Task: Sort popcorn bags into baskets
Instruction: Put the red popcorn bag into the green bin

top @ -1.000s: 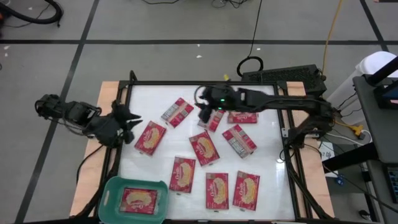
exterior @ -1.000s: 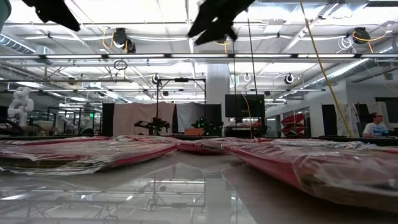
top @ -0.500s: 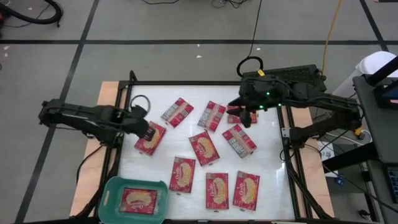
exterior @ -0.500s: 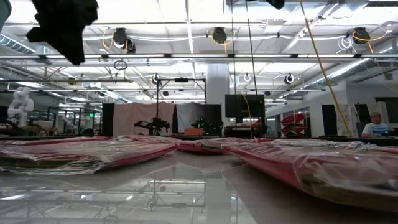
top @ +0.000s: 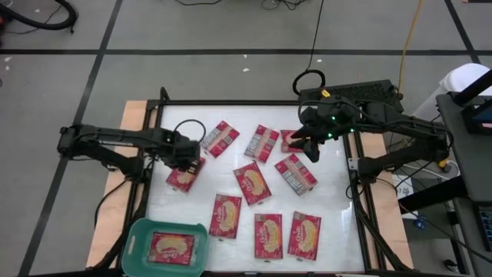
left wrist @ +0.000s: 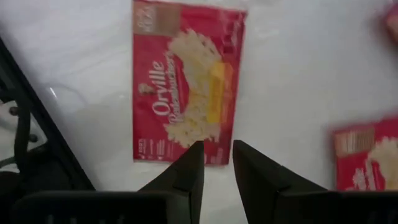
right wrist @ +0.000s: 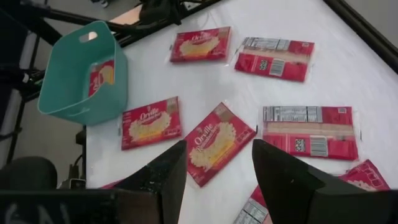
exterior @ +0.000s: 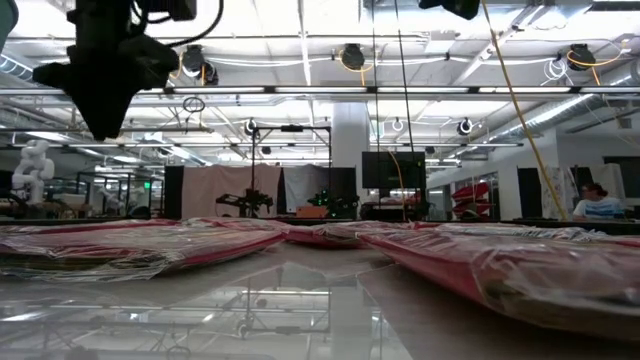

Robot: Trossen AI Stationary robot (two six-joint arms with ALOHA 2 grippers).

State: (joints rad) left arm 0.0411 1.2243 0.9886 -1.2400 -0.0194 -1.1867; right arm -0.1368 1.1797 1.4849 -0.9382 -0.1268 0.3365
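Observation:
Several red popcorn bags lie flat on the white table (top: pixel 207 115), three of them (top: pixel 296 173) back panel up. A teal basket (top: pixel 138 231) stands at the near left corner with one bag (top: pixel 169 248) inside; it also shows in the right wrist view (right wrist: pixel 68 81). My left gripper (top: pixel 187 158) points down over the far end of the leftmost bag (left wrist: pixel 186 93). Its fingers (left wrist: pixel 216 165) stand a narrow gap apart, with nothing between them. My right gripper (top: pixel 310 150) hangs high over the far right of the table, partly open and empty.
A black frame (top: pixel 154 138) runs around the table, with wooden strips outside it. A black device (top: pixel 350 92) and cables sit beyond the far right corner. In the low view a person (exterior: pixel 597 205) sits far off in the room.
My left gripper has come down over the leftmost bag and turned until it points down. My right gripper has drawn back from the far middle of the table toward the right edge and risen. No bag has moved.

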